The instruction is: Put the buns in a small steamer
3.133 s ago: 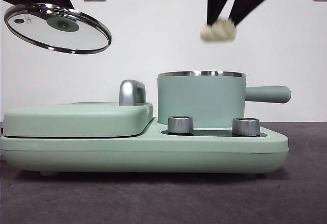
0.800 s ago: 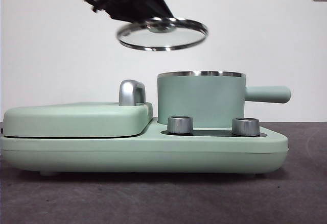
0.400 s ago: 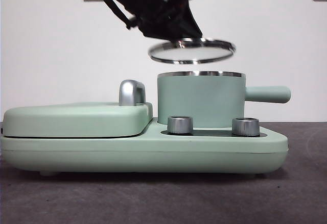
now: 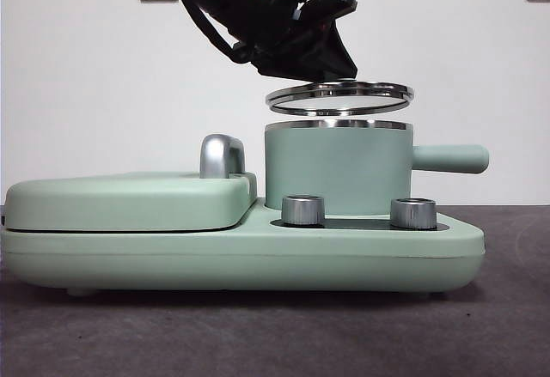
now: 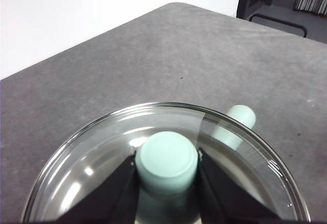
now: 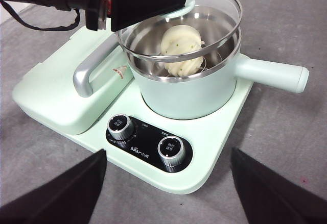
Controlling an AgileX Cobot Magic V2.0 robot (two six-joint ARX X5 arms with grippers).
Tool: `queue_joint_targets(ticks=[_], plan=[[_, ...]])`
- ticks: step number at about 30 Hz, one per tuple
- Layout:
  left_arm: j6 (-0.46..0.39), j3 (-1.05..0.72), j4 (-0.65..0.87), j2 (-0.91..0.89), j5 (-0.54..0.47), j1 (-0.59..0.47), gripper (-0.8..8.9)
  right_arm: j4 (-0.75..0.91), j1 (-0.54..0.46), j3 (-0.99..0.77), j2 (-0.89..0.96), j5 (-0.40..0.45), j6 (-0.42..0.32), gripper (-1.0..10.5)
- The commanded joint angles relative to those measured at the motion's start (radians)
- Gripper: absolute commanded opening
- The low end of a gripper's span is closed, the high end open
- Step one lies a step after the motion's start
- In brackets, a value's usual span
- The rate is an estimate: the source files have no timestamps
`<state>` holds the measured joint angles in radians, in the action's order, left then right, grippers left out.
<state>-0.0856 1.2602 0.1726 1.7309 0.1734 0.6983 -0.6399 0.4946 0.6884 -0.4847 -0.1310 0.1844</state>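
The small steamer (image 4: 337,167) is a mint-green pot with a steel rim and a side handle (image 4: 451,158), standing on the cooker base. My left gripper (image 4: 320,61) is shut on the green knob (image 5: 166,162) of the glass lid (image 4: 339,98) and holds the lid level, a little above the pot's rim. Inside the pot (image 6: 189,94) lies a ridged white bun (image 6: 180,44) with green specks, and part of a second pale bun (image 6: 186,67) shows under it. My right gripper (image 6: 168,155) hangs open above the front of the cooker, holding nothing.
The pot stands on a mint-green cooker base (image 4: 241,261) with two steel dials (image 4: 302,209) (image 4: 413,213). A flat lidded griddle section (image 4: 129,198) with a steel handle (image 4: 222,155) lies beside the pot. Grey tabletop surrounds it, with a white wall behind.
The left gripper has carried the lid to the right and down, from beside the pot to just above its rim. The right gripper has left the front view.
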Motion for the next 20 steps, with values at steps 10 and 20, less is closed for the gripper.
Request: queue_joint_targets(ticks=[10, 20], plan=[[-0.029, 0.037, 0.026, 0.036, -0.024, 0.010, 0.14, 0.010, 0.006, 0.005, -0.004, 0.001, 0.002, 3.8], [-0.026, 0.037, 0.018, 0.051, -0.024, 0.015, 0.14, 0.010, 0.006, 0.005, -0.004, 0.003, -0.010, 3.8]])
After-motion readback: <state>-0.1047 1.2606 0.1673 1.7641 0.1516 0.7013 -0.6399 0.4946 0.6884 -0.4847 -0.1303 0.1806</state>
